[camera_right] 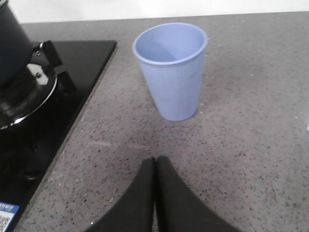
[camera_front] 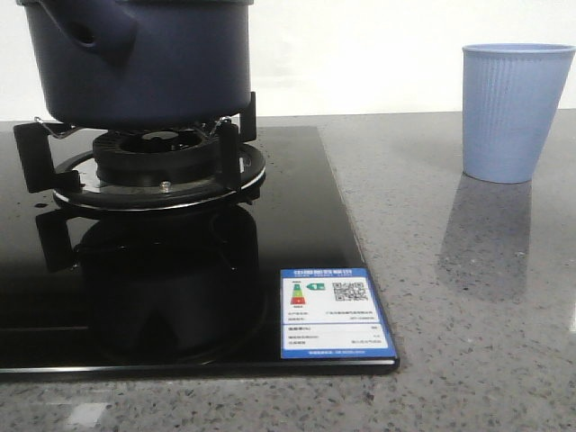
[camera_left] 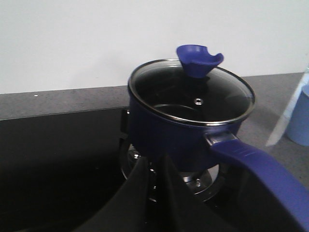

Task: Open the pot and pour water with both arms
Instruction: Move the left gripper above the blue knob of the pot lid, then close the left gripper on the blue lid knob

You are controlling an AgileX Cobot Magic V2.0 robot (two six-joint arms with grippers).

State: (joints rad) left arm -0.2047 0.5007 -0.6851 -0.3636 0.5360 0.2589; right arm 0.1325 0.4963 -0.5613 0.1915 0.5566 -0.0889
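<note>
The dark navy pot (camera_front: 153, 63) stands on the burner grate (camera_front: 54, 148) of a black glass hob, its stubby holed handle (camera_front: 90, 31) facing the front camera. In the left wrist view the pot (camera_left: 169, 130) wears a glass lid (camera_left: 212, 104) with a blue knob (camera_left: 198, 60), and its long blue handle (camera_left: 260, 164) reaches toward the camera. My left gripper (camera_left: 154, 157) hovers low before the pot with a narrow gap between its fingers and nothing in it. My right gripper (camera_right: 154, 159) is shut and empty over the counter, short of the cup. Neither gripper shows in the front view.
A light blue ribbed cup (camera_front: 513, 112) stands upright and empty (camera_right: 171, 72) on the grey speckled counter to the right of the hob (camera_front: 180, 297). An energy label sticker (camera_front: 333, 313) sits on the hob's front right corner. A white wall runs behind.
</note>
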